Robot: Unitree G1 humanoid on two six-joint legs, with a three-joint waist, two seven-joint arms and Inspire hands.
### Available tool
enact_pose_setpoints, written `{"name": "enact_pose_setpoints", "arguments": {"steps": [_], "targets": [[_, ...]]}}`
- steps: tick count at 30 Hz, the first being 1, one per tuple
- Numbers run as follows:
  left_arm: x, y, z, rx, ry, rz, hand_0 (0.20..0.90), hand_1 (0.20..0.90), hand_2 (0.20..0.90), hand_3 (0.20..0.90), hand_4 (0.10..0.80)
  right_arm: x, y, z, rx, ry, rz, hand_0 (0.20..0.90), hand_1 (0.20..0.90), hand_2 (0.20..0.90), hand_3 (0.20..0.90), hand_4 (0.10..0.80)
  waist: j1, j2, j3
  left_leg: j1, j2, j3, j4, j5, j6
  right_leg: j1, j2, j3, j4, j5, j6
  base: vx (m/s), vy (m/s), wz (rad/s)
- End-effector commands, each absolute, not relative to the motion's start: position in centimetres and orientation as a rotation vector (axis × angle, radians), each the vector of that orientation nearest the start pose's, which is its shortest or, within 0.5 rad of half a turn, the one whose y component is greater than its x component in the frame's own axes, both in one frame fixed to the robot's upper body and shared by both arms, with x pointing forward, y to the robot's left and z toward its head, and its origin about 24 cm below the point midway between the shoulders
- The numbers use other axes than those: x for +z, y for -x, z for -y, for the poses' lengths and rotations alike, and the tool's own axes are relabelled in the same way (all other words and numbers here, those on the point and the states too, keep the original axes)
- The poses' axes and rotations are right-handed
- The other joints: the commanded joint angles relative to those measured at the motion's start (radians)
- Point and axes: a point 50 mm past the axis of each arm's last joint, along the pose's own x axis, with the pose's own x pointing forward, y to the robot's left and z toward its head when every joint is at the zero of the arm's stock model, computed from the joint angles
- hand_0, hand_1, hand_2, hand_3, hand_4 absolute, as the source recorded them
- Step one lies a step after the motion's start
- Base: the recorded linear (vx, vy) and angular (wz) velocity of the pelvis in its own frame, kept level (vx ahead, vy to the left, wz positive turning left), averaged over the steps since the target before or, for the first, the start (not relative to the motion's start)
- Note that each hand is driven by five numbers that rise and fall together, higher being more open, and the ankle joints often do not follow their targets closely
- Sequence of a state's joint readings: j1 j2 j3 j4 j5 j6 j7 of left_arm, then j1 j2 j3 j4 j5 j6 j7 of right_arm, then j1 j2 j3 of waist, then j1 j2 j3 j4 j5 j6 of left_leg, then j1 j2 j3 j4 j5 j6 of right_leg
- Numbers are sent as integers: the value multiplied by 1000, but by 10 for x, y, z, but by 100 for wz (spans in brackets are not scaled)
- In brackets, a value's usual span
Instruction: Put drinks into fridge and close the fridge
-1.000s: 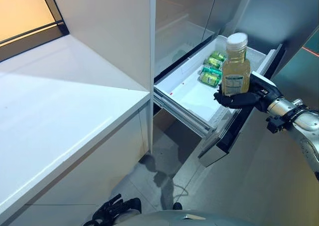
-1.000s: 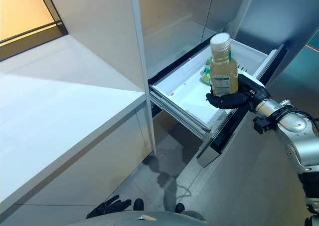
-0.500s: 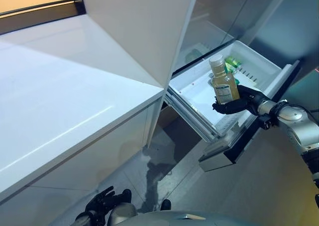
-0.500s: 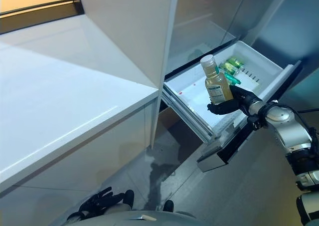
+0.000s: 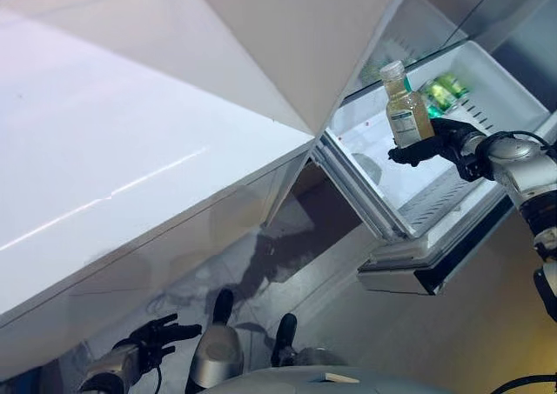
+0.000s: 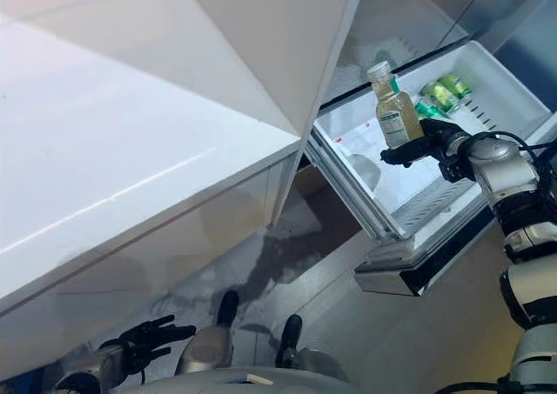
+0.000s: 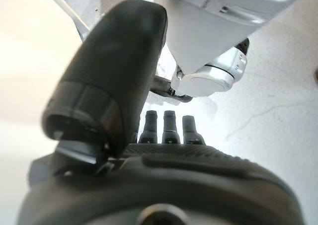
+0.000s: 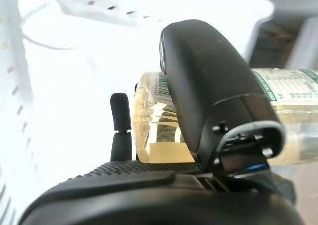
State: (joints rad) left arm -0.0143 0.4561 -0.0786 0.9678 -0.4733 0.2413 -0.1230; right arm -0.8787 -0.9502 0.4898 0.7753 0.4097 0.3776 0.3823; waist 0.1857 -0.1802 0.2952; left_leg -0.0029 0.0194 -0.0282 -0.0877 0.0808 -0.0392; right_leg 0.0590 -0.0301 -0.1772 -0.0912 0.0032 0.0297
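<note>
My right hand is shut on a clear bottle of yellow drink with a white cap and holds it upright over the open white fridge drawer. In the right wrist view my thumb curls round the bottle above the drawer's white floor. Green cans lie at the drawer's far end. My left hand hangs low near the floor with relaxed fingers and holds nothing; it also shows in the left wrist view.
A white counter runs along the left. A tall white cabinet panel stands between it and the fridge. The drawer's dark front sticks out over the grey floor.
The camera has tilted and swung, so the scene has shifted. My right hand has carried the bottle farther in over the drawer. The left hand stays low.
</note>
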Motion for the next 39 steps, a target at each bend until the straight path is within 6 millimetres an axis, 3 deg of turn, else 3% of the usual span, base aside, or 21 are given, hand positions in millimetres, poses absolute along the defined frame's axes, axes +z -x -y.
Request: {"name": "enact_pose_setpoints", "arguments": {"steps": [1, 9, 26, 30, 39], "targets": [[-116, -129, -309, 273, 46, -1142, 900, 900, 900, 900, 800, 259, -369, 326, -65, 580, -235, 300, 300, 300, 200, 100, 14, -10, -24, -32, -29, 16, 26, -68, 49, -63, 31, -2, 30, 69, 23, -44, -42, 3], [-107, -146, -313, 261, 29, -1087, 900, 900, 900, 900, 800, 241, -369, 338, -107, 588, -384, 300, 300, 300, 200, 100, 47, -11, 28, -77, -29, -5, 36, -59, 44, -94, 27, -23, 36, 73, 22, -40, -37, 4], [-95, -160, -323, 285, 11, -1012, 900, 900, 900, 900, 800, 214, -360, 353, -36, 808, -722, 300, 300, 300, 200, 100, 95, -10, 90, -143, -37, -33, 55, -41, 38, -139, 17, -62, 49, 74, 19, -7, -18, 5], [-93, -161, -327, 291, -2, -1003, 900, 900, 900, 900, 800, 201, -353, 359, -17, 788, -848, 300, 300, 300, 200, 100, 108, -11, 96, -149, -37, -37, 60, -40, 37, -140, 15, -70, 52, 72, 19, 23, -27, 2], [-89, -160, -334, 303, -38, -995, 900, 900, 900, 900, 800, 190, -345, 366, -44, 733, -924, 300, 300, 300, 200, 100, 128, -10, 101, -157, -42, -53, 63, -37, 38, -141, 14, -81, 53, 74, 23, 30, -30, 6]]}}
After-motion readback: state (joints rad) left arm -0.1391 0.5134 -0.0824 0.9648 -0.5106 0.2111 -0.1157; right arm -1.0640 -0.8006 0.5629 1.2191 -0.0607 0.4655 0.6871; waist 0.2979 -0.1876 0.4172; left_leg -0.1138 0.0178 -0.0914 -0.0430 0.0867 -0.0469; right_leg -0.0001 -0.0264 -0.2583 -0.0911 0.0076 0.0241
